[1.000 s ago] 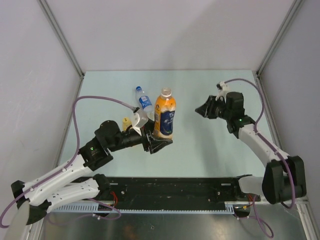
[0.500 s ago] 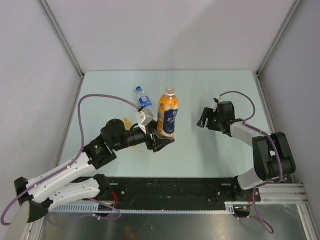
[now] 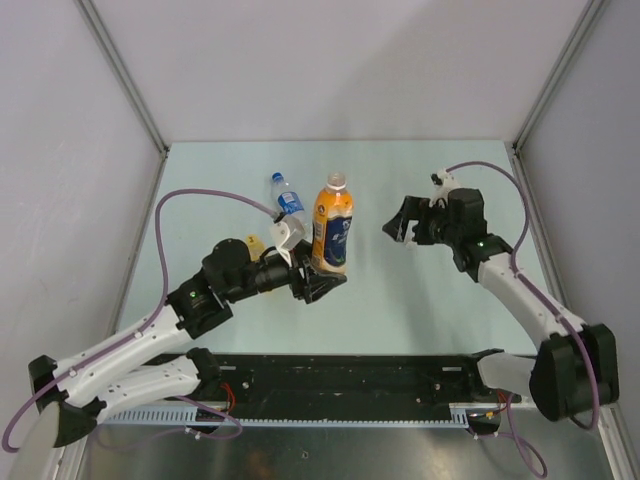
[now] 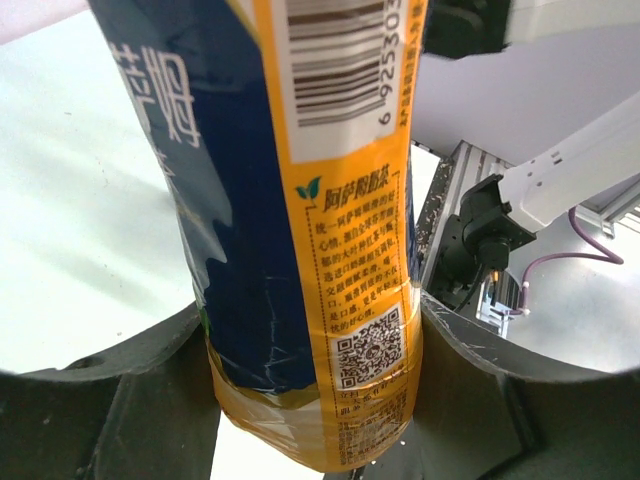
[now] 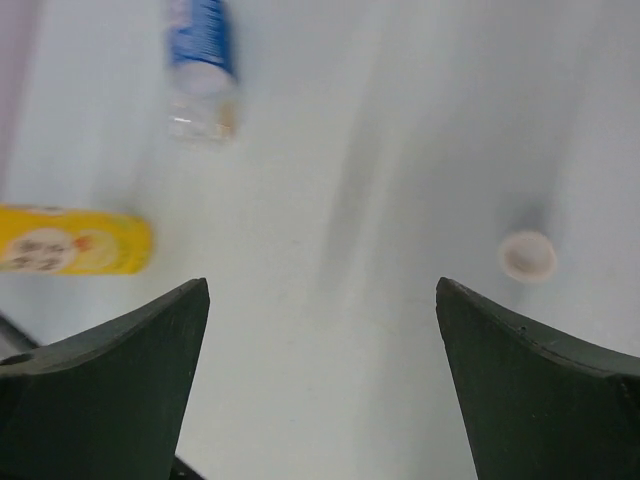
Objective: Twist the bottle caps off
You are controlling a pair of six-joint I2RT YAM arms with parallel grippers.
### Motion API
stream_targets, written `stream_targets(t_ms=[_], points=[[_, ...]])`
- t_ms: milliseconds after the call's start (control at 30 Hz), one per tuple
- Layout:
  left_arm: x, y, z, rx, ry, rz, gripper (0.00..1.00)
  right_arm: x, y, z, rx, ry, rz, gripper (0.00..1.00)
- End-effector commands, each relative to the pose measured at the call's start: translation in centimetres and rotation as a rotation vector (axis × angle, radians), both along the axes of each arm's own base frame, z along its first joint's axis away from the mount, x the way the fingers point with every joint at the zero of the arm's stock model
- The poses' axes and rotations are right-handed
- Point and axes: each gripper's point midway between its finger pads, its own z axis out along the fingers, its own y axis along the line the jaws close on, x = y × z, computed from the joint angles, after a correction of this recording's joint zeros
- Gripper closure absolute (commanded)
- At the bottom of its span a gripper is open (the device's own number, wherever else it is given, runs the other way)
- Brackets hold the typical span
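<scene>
The orange bottle [image 3: 332,232] with a dark blue label stands upright, and my left gripper [image 3: 316,282] is shut on its lower body [image 4: 300,200]; a finger presses each side. My right gripper [image 3: 393,228] hangs to the right of that bottle, open and holding nothing [image 5: 322,285]. A pale whitish cap [image 5: 528,255] lies on the table below it. The clear bottle [image 3: 288,202] with a blue label and blue cap [image 3: 276,179] lies behind the orange one. The yellow bottle [image 3: 255,243] lies beside my left arm, partly hidden.
Grey walls with metal posts [image 3: 120,75] close in the pale green table [image 3: 420,180] on three sides. A black rail [image 3: 350,378] runs along the near edge by the arm bases. Purple cables [image 3: 190,200] loop over both arms.
My right gripper has gone from nearly shut to wide open and moved a little left towards the orange bottle. The left gripper keeps its hold, with the bottle shifted slightly right.
</scene>
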Motion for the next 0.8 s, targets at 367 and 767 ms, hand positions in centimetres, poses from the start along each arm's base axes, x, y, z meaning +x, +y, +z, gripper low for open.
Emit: stream_targets(t_ms=[367, 767], points=[[-0.4, -1.6, -0.5, 0.020, 0.052, -0.087, 1.00, -11.9, 5.2, 25.8, 0.395, -0.676, 0.523, 0.01], [-0.8, -3.5, -1.4, 0.055, 0.090, -0.176, 1.00, -11.4, 8.1, 30.2, 0.565, -0.659, 0.581, 0.03]])
